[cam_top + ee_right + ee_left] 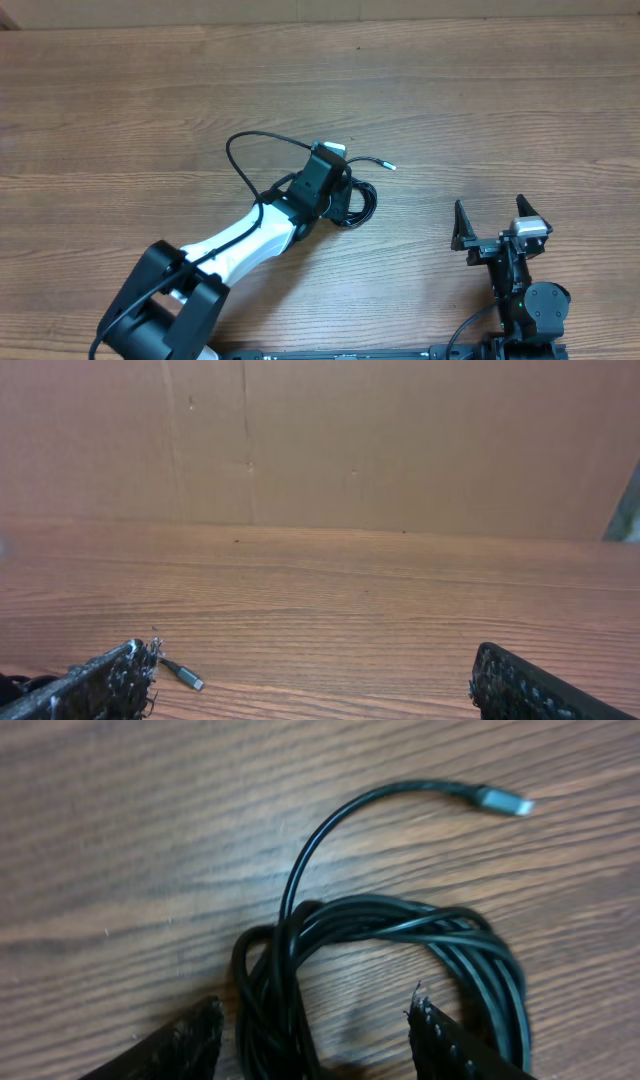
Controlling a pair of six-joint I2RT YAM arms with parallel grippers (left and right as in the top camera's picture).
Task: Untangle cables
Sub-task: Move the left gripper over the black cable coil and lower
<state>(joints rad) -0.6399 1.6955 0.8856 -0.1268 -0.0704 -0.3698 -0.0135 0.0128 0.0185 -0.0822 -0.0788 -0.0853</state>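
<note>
The cables (pixel 352 203) lie as a coiled black bundle on the wooden table, mostly under my left gripper (pixel 330 178). One strand ends in a silvery plug (pixel 390 166) to the right. In the left wrist view the bundle (pixel 380 935) sits between and beyond my open fingers (pixel 315 1030), with part of it passing between the fingertips, and the silvery plug (pixel 503 802) lies at top right. My right gripper (pixel 492 228) is open and empty, well right of the bundle. The right wrist view shows the plug tip (pixel 188 678) by its left finger.
The wooden table (pixel 480 90) stretches bare behind and to both sides. A brown cardboard wall (pixel 400 440) stands along the far edge. The left arm's white link (pixel 235 245) reaches in from the lower left.
</note>
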